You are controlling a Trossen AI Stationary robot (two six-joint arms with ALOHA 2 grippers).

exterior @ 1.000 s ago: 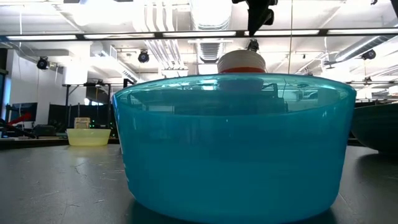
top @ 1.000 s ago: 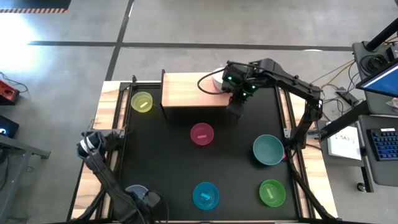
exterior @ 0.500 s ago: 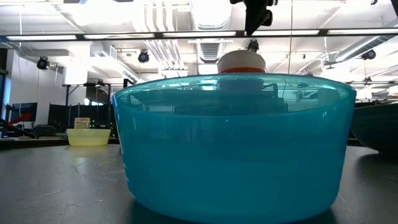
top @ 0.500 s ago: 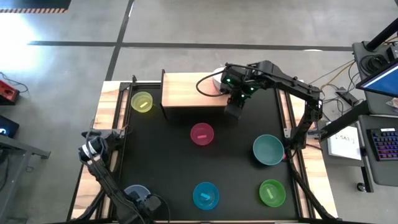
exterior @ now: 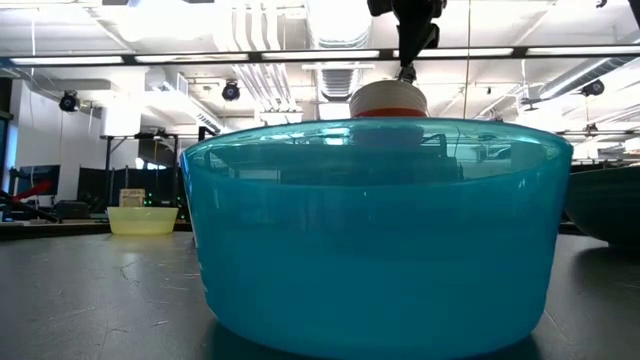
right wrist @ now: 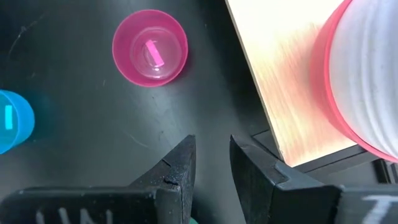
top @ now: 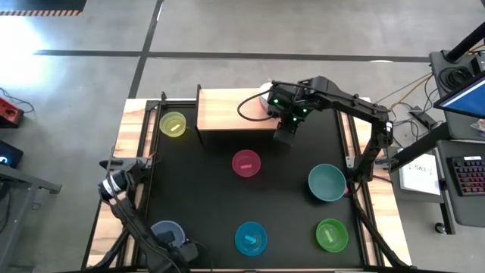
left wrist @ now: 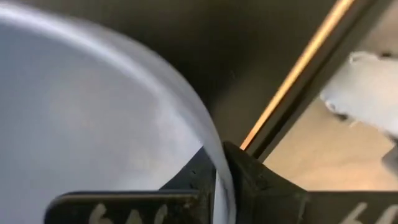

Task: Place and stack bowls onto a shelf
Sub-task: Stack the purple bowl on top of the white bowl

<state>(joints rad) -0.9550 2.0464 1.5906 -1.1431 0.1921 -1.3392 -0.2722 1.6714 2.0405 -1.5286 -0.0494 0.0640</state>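
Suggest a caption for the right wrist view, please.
Empty right end effector beside the shelf, where a white bowl sits nested in a red one.

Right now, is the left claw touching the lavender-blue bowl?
Touching. The left wrist view shows the left claw with its fingers either side of the lavender-blue bowl, the rim pinched between them.

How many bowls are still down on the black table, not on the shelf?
6: yellow-green beside the shelf, magenta mid-table, teal and green on the right, bright blue in front, lavender-blue by the left hand. None look hidden.
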